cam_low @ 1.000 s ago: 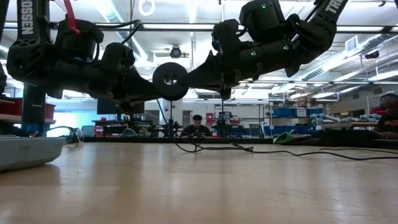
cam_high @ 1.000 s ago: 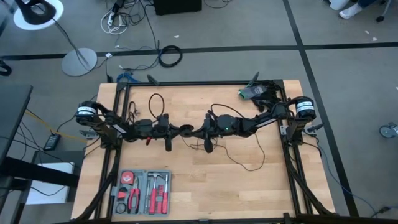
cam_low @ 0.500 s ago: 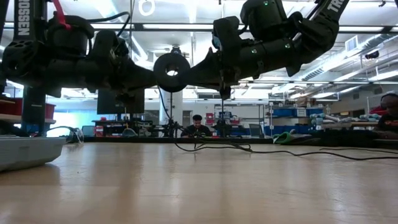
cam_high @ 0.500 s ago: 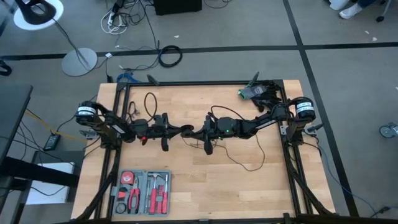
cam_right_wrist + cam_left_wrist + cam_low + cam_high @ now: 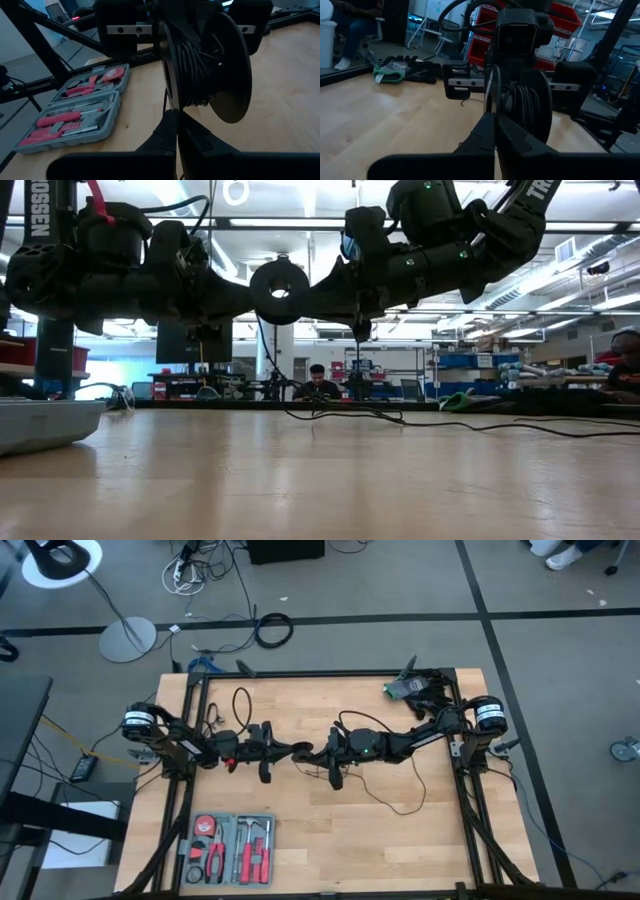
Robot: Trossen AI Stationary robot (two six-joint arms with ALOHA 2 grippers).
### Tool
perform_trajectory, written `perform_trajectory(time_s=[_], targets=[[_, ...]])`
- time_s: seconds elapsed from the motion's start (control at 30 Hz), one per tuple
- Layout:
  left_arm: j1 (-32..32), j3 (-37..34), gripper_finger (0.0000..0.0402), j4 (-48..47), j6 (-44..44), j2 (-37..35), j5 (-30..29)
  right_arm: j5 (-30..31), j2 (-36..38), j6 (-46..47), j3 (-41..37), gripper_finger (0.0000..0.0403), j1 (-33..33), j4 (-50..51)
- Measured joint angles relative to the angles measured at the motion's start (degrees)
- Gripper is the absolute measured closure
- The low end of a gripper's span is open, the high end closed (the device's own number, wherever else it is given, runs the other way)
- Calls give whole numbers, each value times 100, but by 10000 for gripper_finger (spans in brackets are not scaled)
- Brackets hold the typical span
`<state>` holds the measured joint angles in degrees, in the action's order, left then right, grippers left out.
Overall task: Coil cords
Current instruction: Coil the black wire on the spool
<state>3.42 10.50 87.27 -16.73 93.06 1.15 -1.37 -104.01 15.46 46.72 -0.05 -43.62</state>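
Both pincers meet mid-bench on the cord spool.
Left pincer (image 5: 296,751) and right pincer (image 5: 316,753) both pinched shut on round black spool wound with cord, held above wooden bench (image 5: 300,840); thin black cord (image 5: 400,802) trails toward right arm's side.

A wooden table (image 5: 300,840) is holding a grey tool tray (image 5: 228,849) with red tools near its front left corner. A thin black cord (image 5: 398,802) is lying in loose loops on the right half. A green and black bundle (image 5: 405,688) is sitting at the back right corner.

Overhead, table-level, two wrist views
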Motion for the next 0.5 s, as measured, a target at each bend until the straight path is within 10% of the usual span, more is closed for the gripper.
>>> perform_trajectory(time_s=[0.5], targets=[[-13,-46,400,-246,-155,-15,-924,111,159,-52,-13,343,-134,451]])
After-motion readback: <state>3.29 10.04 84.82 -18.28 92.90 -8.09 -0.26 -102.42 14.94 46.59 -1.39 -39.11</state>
